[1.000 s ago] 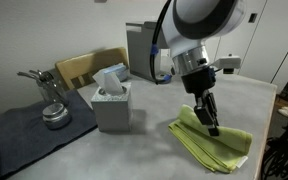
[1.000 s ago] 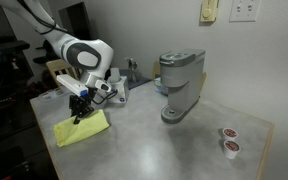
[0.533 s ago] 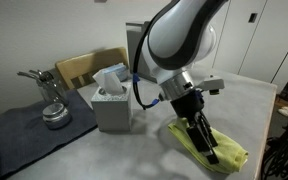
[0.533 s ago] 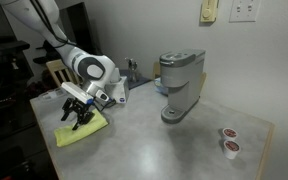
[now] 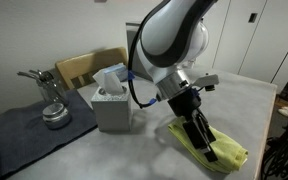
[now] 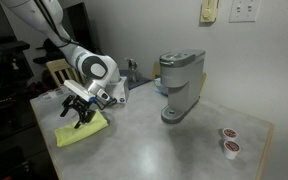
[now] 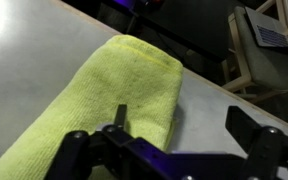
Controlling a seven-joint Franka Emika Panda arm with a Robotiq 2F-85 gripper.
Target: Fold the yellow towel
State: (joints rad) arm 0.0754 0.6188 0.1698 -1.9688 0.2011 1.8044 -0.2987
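Yellow towel [image 7: 124, 90] lies doubled in flat layers mid-frame — folding looks done; gripper [image 7: 171, 150] over it, jaws apart, empty.

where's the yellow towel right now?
The yellow towel lies on the grey tabletop near its edge, to the picture's right of the tissue box in an exterior view, directly under the gripper.
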